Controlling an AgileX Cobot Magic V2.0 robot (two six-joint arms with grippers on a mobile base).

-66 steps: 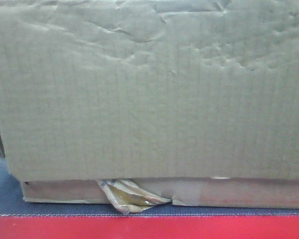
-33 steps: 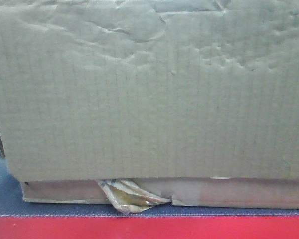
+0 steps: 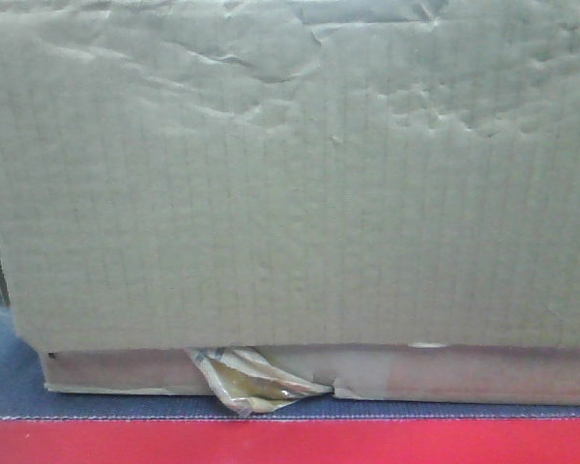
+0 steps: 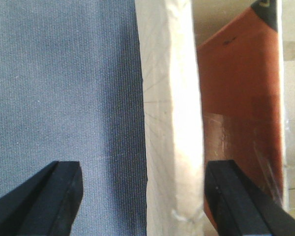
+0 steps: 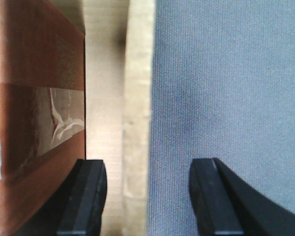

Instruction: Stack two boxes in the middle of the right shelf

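in my left wrist view the left gripper point(image 4: 145, 169) is spread wide at the bottom of the frame. its 2 black fingers point(image 4: 54, 196) sit either side of a pale cardboard flap edge point(image 4: 169, 123). blue-grey woven cloth point(image 4: 64, 73) fills the left, and the taped side of the large brown cardboard box point(image 4: 236, 98) fills the right. the right gripper point(image 5: 147, 164) is equally wide, with a flap edge between its fingers touching neither. in the front view a red strip point(image 3: 290, 443) runs along the bottom and crumpled yellowish tape point(image 3: 251, 385) sits lower centre. the box rests on the cloth and fills the rest.
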